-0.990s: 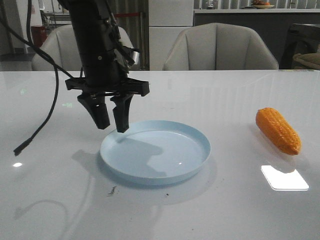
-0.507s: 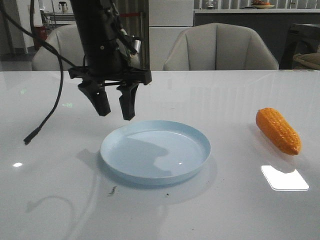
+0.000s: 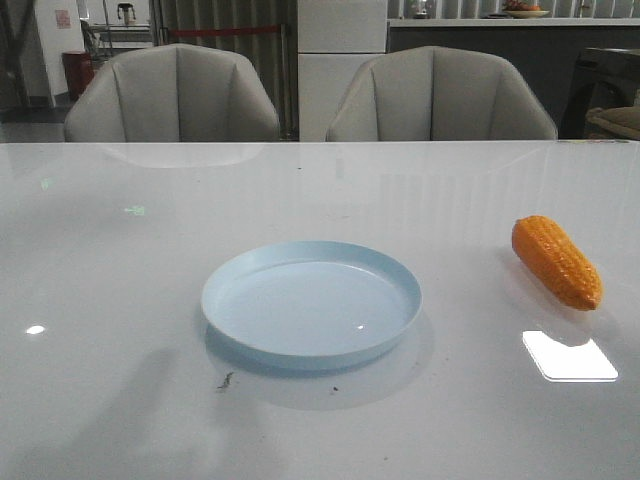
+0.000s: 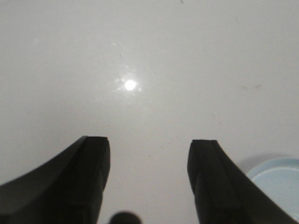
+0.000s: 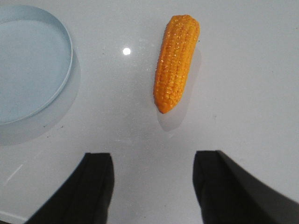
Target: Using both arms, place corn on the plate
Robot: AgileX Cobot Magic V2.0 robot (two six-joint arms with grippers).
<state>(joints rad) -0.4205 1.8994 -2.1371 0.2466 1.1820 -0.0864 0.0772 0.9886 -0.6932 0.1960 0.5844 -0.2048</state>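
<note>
The pale blue plate point(image 3: 311, 303) lies empty in the middle of the white table. The orange corn point(image 3: 556, 261) lies on the table to its right, well apart from the plate. Neither arm shows in the front view. In the right wrist view my right gripper point(image 5: 153, 158) is open and empty above the table, with the corn point(image 5: 176, 61) ahead of its fingers and the plate point(image 5: 28, 65) off to one side. In the left wrist view my left gripper point(image 4: 148, 144) is open and empty over bare table, with a sliver of the plate point(image 4: 278, 175) at the frame's edge.
Two grey chairs point(image 3: 172, 95) point(image 3: 438, 95) stand behind the table's far edge. A bright light patch point(image 3: 568, 355) reflects on the table near the corn. Small dark specks point(image 3: 224, 381) lie in front of the plate.
My left arm, which hung with open fingers over the plate's left rim, rose and has left the front view. The plate and corn have not moved.
</note>
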